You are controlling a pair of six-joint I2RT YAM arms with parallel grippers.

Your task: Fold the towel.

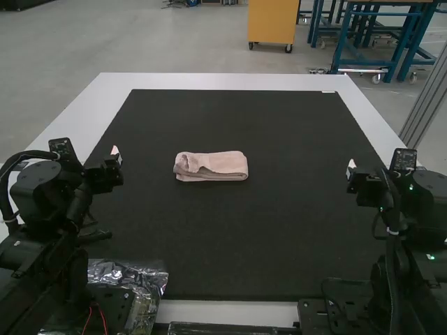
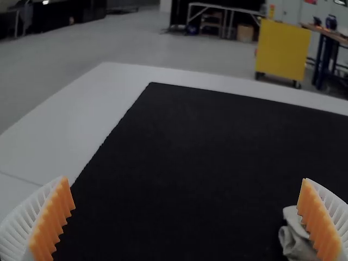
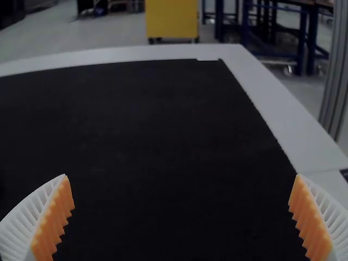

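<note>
Looking like final step: see towel [image 1: 218, 165] folded into narrow strip on mat [image 1: 230, 241], near centre of high view. Find left claw [image 2: 185, 179], right claw [image 3: 181, 175] open, empty. At most, tidy left end.

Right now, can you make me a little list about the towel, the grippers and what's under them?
towel: pink, folded into a short strip
towel place: on the black mat, between the arms
left gripper: open, empty
right gripper: open, empty
mat: flat on the white table
</note>
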